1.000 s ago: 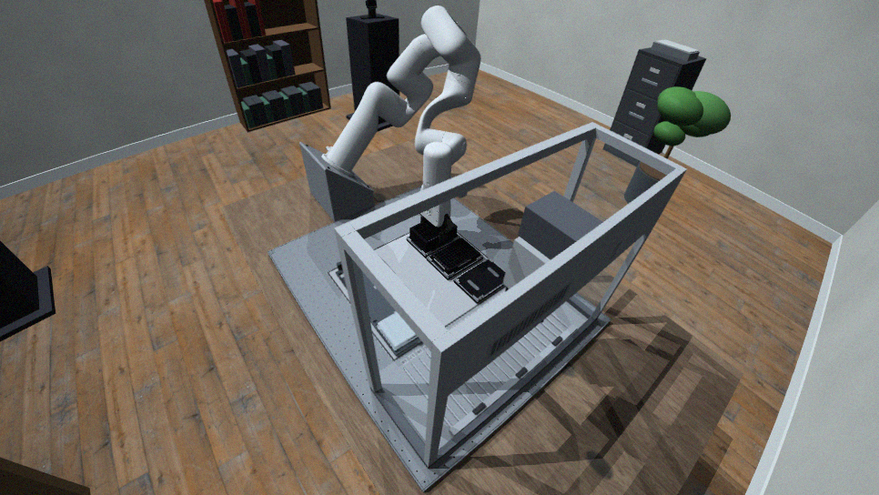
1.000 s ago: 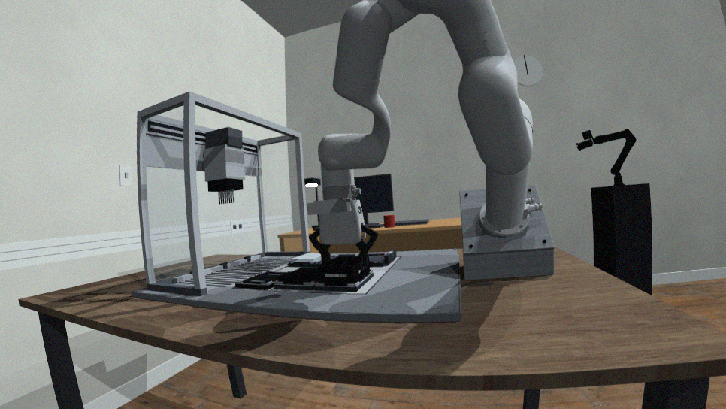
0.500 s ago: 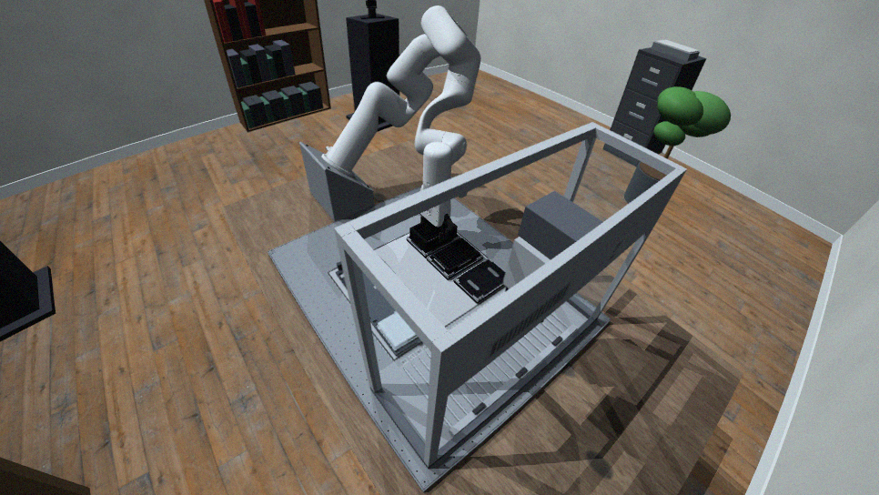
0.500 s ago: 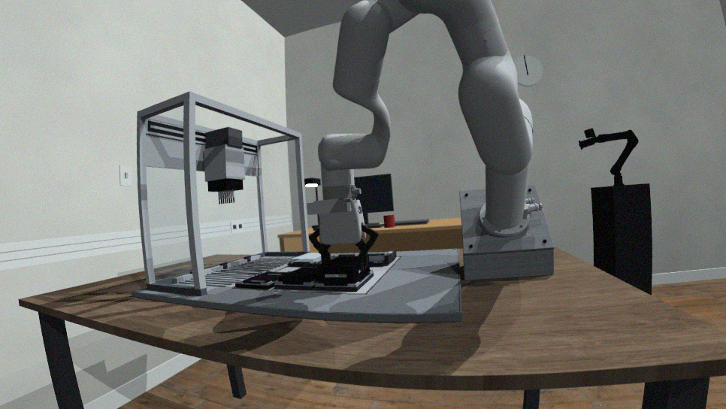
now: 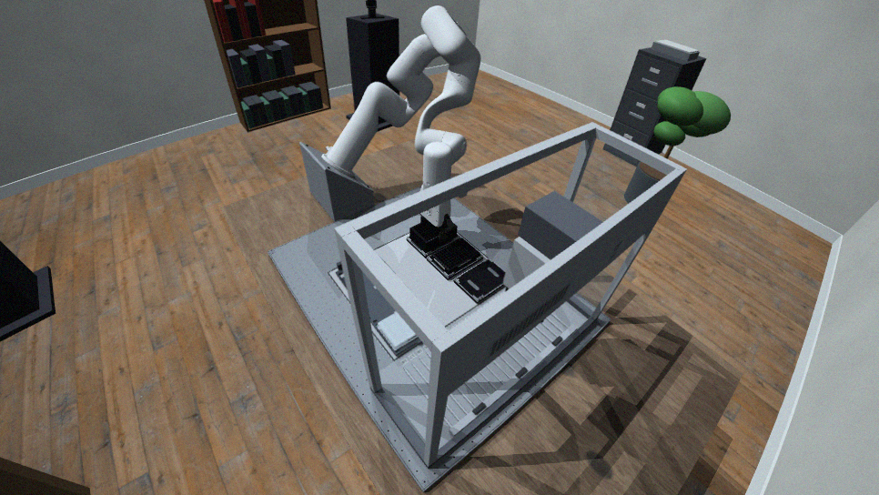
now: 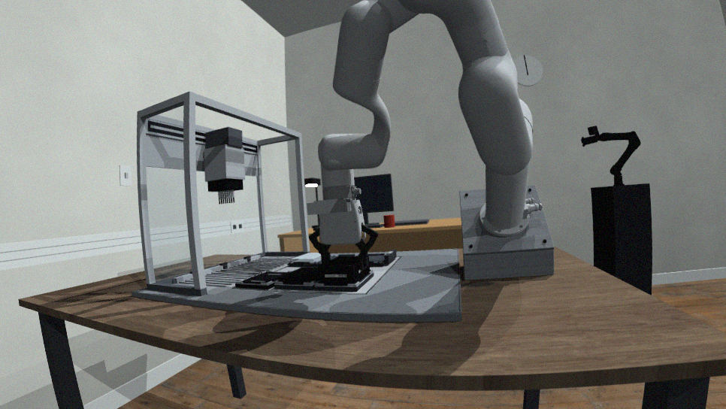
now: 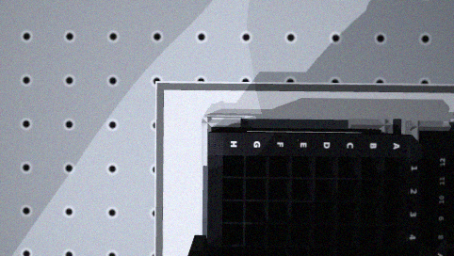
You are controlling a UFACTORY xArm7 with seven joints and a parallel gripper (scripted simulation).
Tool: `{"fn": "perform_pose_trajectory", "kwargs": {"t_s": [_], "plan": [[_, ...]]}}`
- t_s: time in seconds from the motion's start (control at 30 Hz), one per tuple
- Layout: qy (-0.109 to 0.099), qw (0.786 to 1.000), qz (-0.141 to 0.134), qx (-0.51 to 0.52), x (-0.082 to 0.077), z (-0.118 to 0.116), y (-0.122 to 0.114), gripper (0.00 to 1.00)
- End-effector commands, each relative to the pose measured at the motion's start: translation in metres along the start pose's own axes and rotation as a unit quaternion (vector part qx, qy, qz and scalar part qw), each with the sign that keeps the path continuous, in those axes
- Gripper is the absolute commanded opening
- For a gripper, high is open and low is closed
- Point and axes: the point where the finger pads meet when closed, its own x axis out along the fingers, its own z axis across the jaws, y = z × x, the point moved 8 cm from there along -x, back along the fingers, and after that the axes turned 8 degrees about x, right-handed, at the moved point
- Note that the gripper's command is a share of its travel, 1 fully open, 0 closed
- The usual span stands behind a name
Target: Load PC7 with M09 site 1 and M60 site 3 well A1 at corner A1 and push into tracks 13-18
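My gripper point(image 6: 339, 259) stands straight down over nest S1, with its fingers closed on the long sides of M09 point(image 5: 432, 236), the tall black deep-well block. The block still rests in its nest point(image 6: 339, 274). In the wrist view M09 point(image 7: 311, 193) fills the lower right, with column letters H to A along its top edge and row numbers down its right side. M06 point(image 5: 456, 255) lies in the middle nest and M60 point(image 5: 479, 280) in the far one. The pale carrier PC7 point(image 5: 397, 331) lies low on the apron, partly hidden by the instrument frame.
The grey instrument frame point(image 5: 510, 246) stands over the rails point(image 5: 491, 362), with a pipetting head point(image 6: 223, 162) hanging inside. The nests' pale base plate point(image 7: 181, 179) lies on a perforated grey deck point(image 7: 71, 141). The arm's base block point(image 6: 505, 243) stands at the deck's right.
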Motion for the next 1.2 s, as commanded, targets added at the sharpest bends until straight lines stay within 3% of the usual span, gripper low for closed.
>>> {"fn": "perform_pose_trajectory", "kwargs": {"t_s": [0.0,1.17], "plan": [[-0.002,1.000,0.000,0.000,-0.001,0.001,0.000,0.00],[-0.002,1.000,0.000,0.000,-0.016,0.001,0.000,0.00]]}}
